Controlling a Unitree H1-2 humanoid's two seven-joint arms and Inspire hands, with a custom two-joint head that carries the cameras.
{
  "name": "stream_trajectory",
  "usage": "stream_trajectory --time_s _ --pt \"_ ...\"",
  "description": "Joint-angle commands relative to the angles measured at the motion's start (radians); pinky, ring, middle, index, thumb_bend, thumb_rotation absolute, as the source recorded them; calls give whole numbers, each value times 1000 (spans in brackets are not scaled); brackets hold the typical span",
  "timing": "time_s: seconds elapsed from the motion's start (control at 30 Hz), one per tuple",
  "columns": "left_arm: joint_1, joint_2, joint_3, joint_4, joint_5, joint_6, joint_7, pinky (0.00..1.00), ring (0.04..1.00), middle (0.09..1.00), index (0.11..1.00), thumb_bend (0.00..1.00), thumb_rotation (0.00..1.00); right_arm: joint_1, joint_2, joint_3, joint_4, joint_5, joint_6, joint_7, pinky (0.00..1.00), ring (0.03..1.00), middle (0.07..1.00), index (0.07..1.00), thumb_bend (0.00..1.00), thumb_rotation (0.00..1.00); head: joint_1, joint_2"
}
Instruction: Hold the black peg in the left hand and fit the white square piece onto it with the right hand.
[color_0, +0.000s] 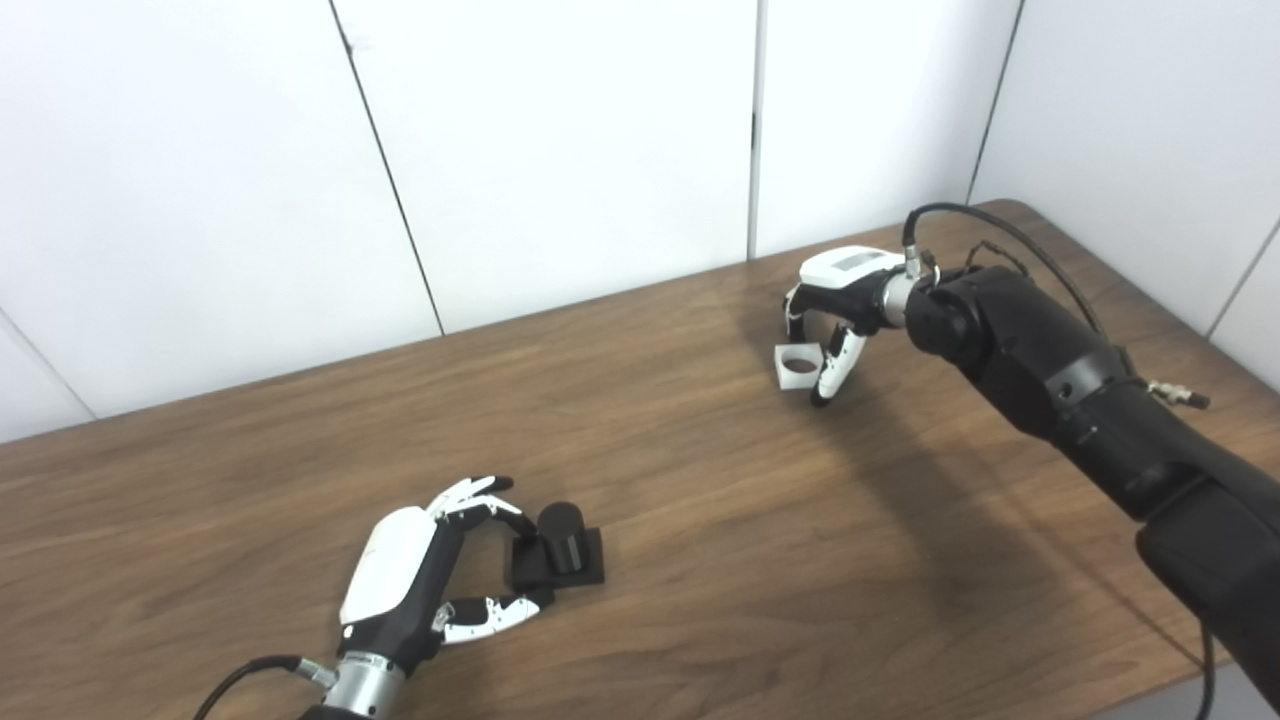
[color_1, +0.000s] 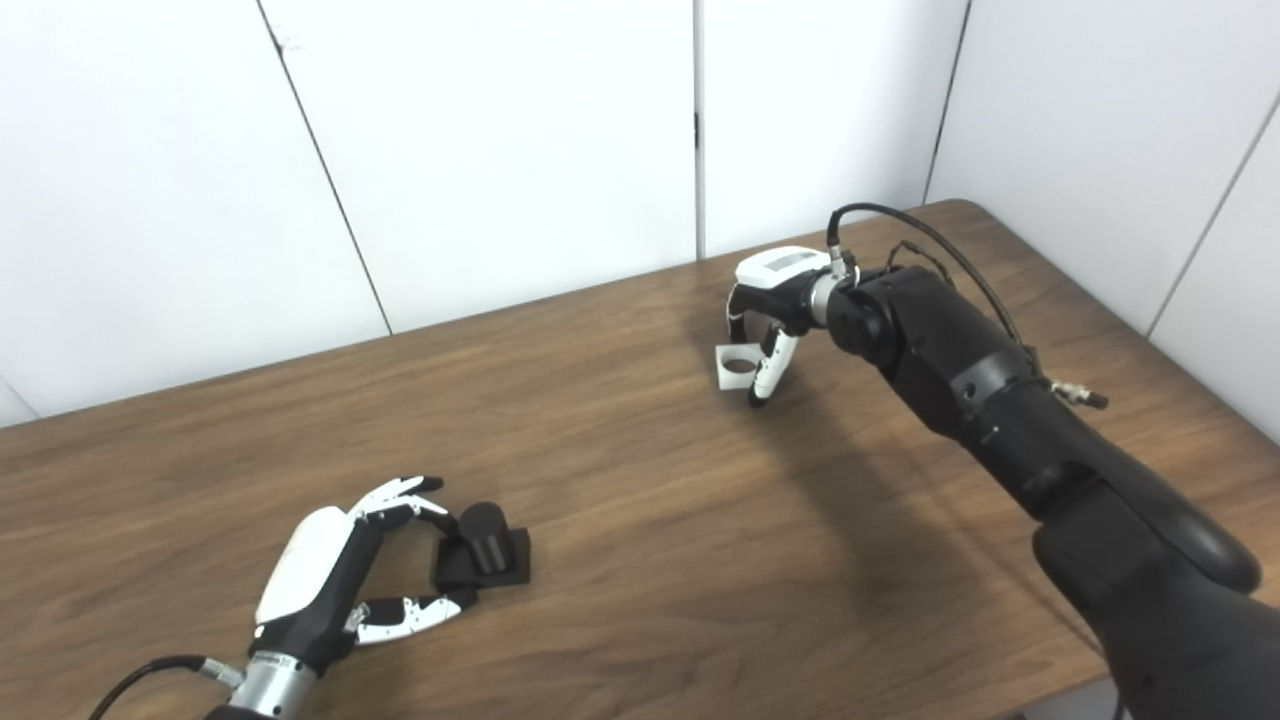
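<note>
left eye view: left hand (color_0: 420, 580) lay beside black peg (color_0: 563, 540) on wooden table (color_0: 700, 560), fingers spread round its base, grip unclear | right eye view: right hand (color_1: 775, 300), well apart from peg, closed on white square piece (color_1: 738, 366), lifted or resting unclear

Left robot hand (color_0: 420, 575) is held low at near left, fingers spread apart. Right robot hand (color_0: 835, 300) is extended far out, fingers curled downward.
</note>
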Motion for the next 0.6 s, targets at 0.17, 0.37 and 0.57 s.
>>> stream_trajectory --time_s 0.17,0.37,0.57 --pt "4 17 -8 12 14 35 -41 805 896 862 564 715 210 -59 17 19 -9 -25 47 22 942 952 921 729 817 383 -1 3" --pt "1 17 -7 13 14 32 -38 795 893 860 563 718 218 -54 20 27 -16 -51 71 7 936 948 914 713 842 403 0 5" --pt "1 21 -6 15 10 30 -41 799 893 861 564 718 227 -42 18 16 -20 -46 67 -9 964 943 902 681 803 365 1 8"
